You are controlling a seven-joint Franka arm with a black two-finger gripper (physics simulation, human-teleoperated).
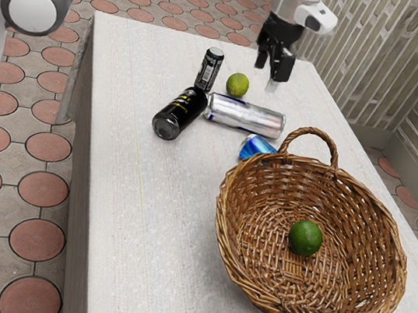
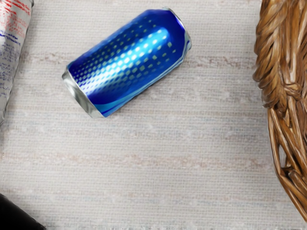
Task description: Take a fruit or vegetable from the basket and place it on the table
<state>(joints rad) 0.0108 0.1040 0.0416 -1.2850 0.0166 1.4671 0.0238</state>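
1. Fingers (image 1: 283, 67) of the gripper (image 1: 270, 73) stand apart with nothing between them, raised above the table (image 1: 125, 215).
2. The dark green lime (image 1: 305, 238) lies inside the basket (image 1: 389, 266), well apart from the gripper (a yellower lime (image 1: 237, 84) lies out on the table, by the silver can (image 1: 245, 116)).
3. A low approach could snag the arched handle (image 1: 312, 133) or tip the wicker; a glancing grip might make the round fruit roll away.
4. The wrist view shows both ends of the blue can (image 2: 127, 62), bare tabletop between it and the wicker; in the exterior view the basket's rim partly covers it.
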